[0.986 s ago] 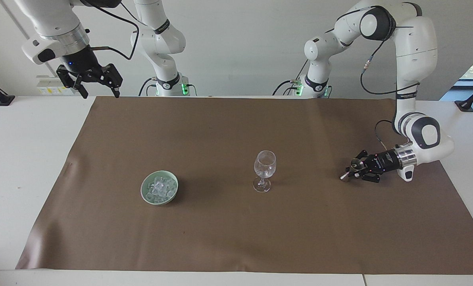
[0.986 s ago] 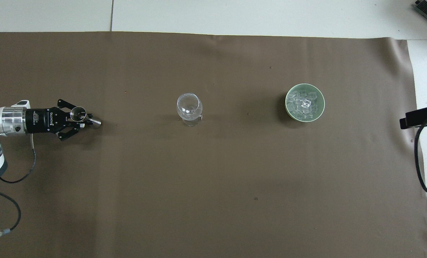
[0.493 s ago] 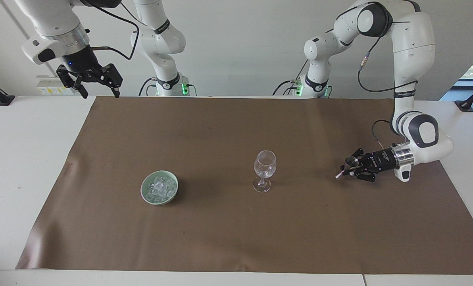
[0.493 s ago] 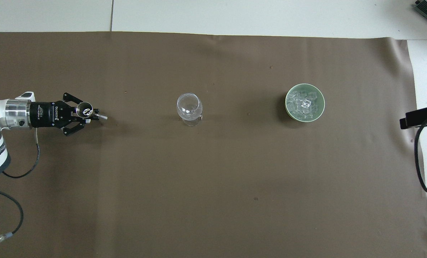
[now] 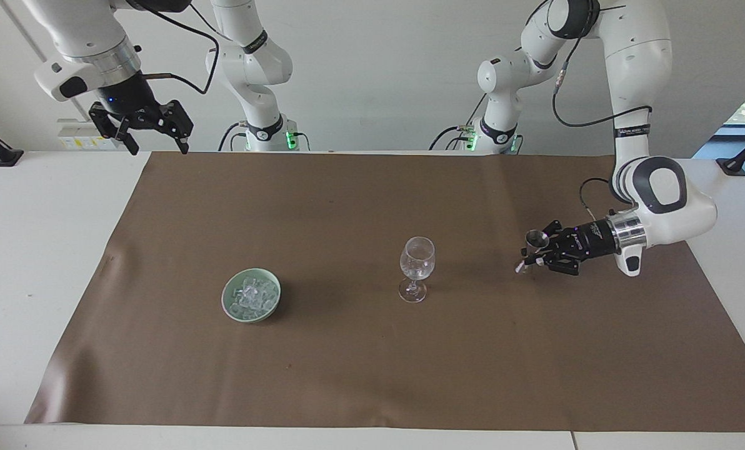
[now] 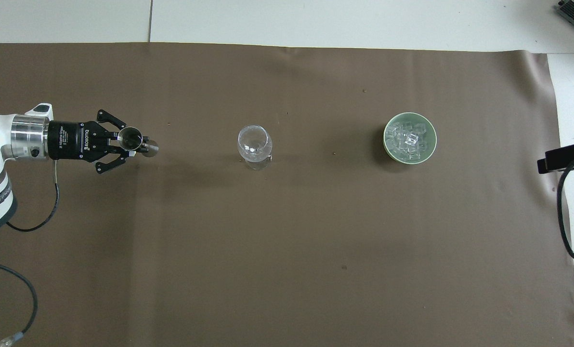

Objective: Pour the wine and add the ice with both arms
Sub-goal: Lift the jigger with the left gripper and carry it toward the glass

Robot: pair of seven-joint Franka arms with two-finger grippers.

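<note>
In the facing view, the left gripper [image 5: 533,253] hung low over the brown mat [image 5: 372,375] toward the left arm's end of the table [image 5: 29,250], its fingers pinching a small metal measuring cup [image 5: 536,238] held upright. To pour well, it would likely need to carry the cup level to just above the wine glass [image 5: 417,267] and tip it slowly over the rim, since the stemmed glass looked easy to knock over. The right gripper [image 5: 155,134] waited high over the table's edge near its own base, fingers spread and empty.

In the overhead view, the left gripper [image 6: 135,144] and the metal cup [image 6: 131,138] stood well apart from the glass [image 6: 254,146]; what the cup held could not be told. The green bowl [image 6: 386,144], toward the right arm's end, held the ice [image 6: 409,140], a heap of clear cubes. The glass looked to hold something clear.
</note>
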